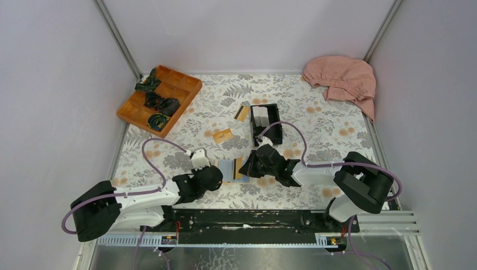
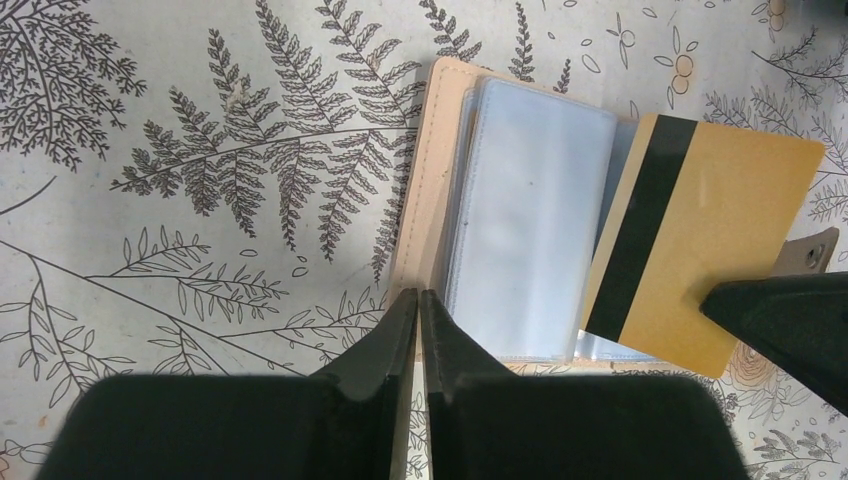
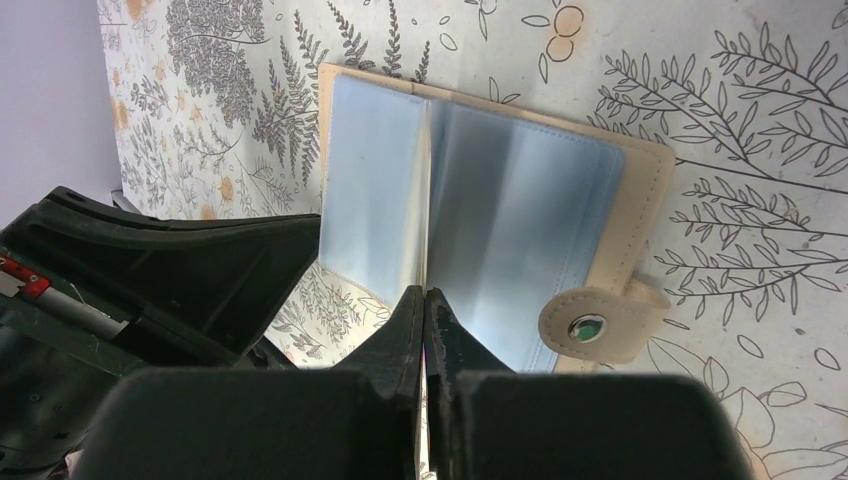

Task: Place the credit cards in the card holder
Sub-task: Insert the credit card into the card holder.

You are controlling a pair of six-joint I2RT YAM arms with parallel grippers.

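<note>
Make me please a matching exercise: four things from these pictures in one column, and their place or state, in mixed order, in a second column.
1. card holder
2. card with the black band
3. pink cloth
4. orange tray

A. far right corner
B. pinched in the right gripper
C. lying open, inside up
D. far left, with dark bundles inside

Pairs: 1-C, 2-B, 3-A, 4-D
</note>
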